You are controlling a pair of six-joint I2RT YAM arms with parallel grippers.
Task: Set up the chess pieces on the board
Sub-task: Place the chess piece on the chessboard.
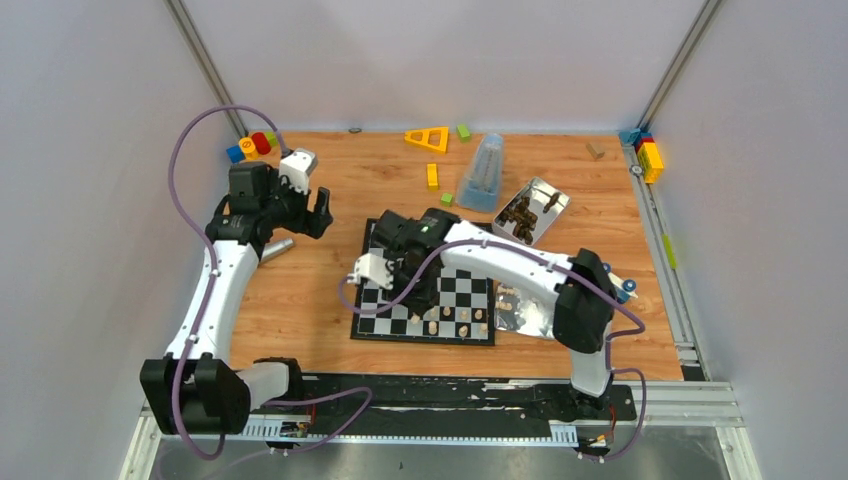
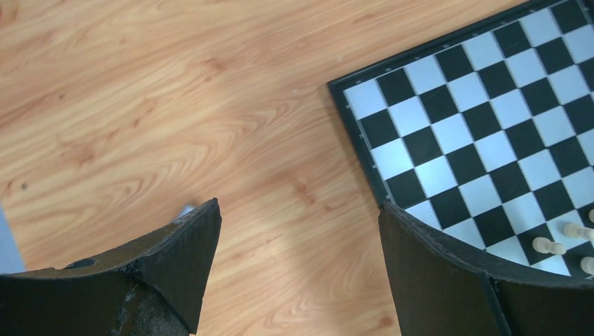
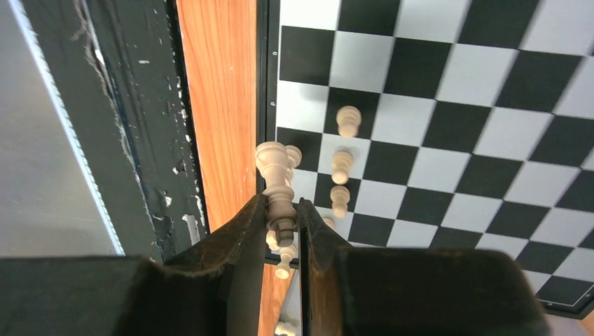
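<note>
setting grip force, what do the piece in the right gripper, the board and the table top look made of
Held piece: pale matte wood by its look, lathe-style rings; plastic not excluded.
Board: smooth printed squares with slight sheen; core hidden.
Table top: flat, even wood grain, probably laminate.

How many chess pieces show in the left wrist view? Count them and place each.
4, all on the board at the view's bottom right: one chess piece beside the dark finger, another at the right edge, a third below it, cut off, and a sliver of a fourth at the right edge above the others. The finger may hide more.
</note>
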